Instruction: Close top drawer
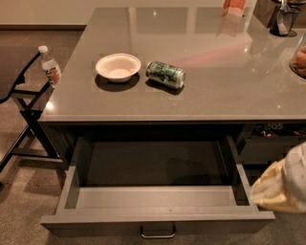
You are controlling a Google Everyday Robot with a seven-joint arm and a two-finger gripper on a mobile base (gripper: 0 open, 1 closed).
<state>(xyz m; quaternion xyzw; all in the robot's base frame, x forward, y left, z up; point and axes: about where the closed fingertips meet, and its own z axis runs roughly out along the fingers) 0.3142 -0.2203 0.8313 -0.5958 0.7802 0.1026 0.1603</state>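
The wide, shallow dark-grey top drawer stands pulled out below the glossy grey worktop. The cream-and-white tool sits just beside the drawer's right front corner; I cannot tell its grip state.

grey glossy countertop, fills the upper frame. on it: white bowl, empty, left of centre; green can on its side, just right of the bowl, not touching; orange item and dark container, top right. gripper: pale, lower right edge, below countertop level
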